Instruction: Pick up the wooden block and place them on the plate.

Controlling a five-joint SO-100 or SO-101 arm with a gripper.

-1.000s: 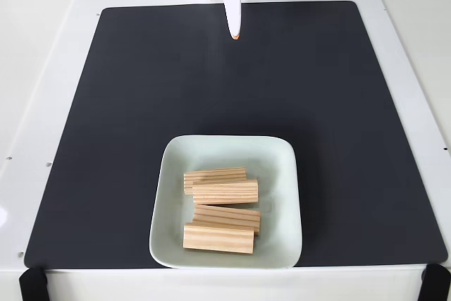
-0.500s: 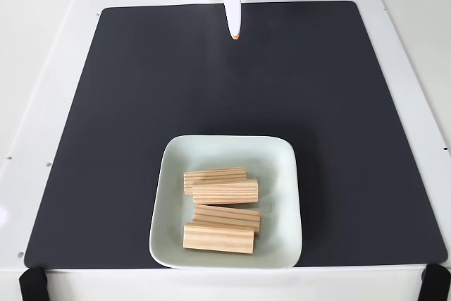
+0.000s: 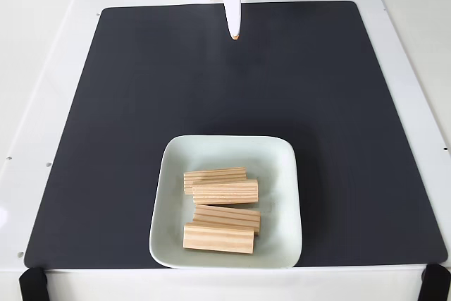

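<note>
Already resting on the plate (image 3: 282, 156): four wooden blocks (image 3: 225, 192), side by side. Gripper (image 3: 235, 35) well apart, fingers seemingly together, holding nothing.

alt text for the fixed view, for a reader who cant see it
Four wooden blocks lie side by side in a pale square plate near the front edge of a black mat. The white gripper points down over the mat's far edge, holding nothing.

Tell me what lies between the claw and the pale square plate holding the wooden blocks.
In the fixed view, only bare black mat lies between the white claw and the glossy mint-white square plate.
</note>
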